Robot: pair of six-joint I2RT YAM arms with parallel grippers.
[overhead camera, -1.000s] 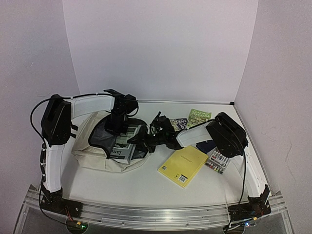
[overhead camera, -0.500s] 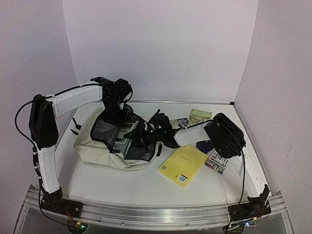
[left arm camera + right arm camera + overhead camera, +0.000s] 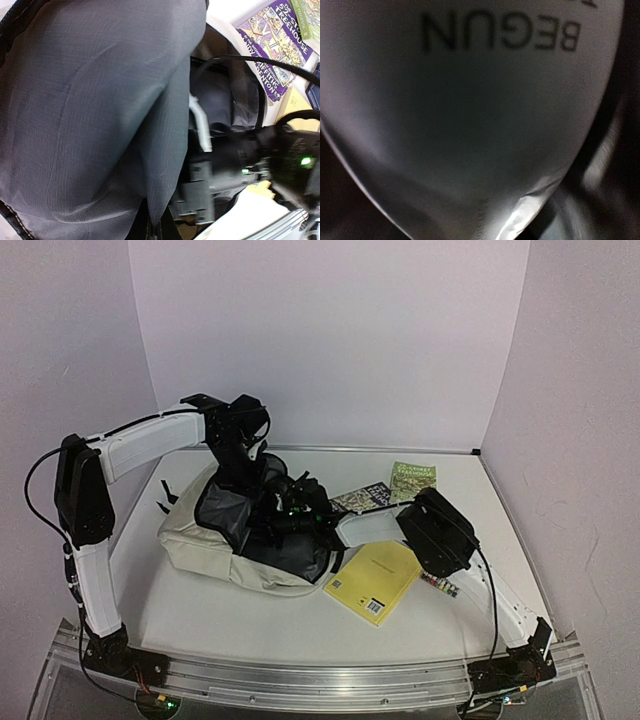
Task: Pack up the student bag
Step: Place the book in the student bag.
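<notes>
The rim of the student bag (image 3: 200, 545) is pinched up by the left gripper (image 3: 239, 472) so a book (image 3: 470, 125) can be slid in by the right gripper (image 3: 284, 510), its grip hidden.

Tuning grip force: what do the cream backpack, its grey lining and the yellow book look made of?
Large cream soft backpack: matte woven fabric, likely canvas or nylon; it sags and creases. Dark grey lining: thin synthetic weave, slight sheen, fine grid visible. Flat yellow book: paper, smooth cover, probably softback.
</notes>
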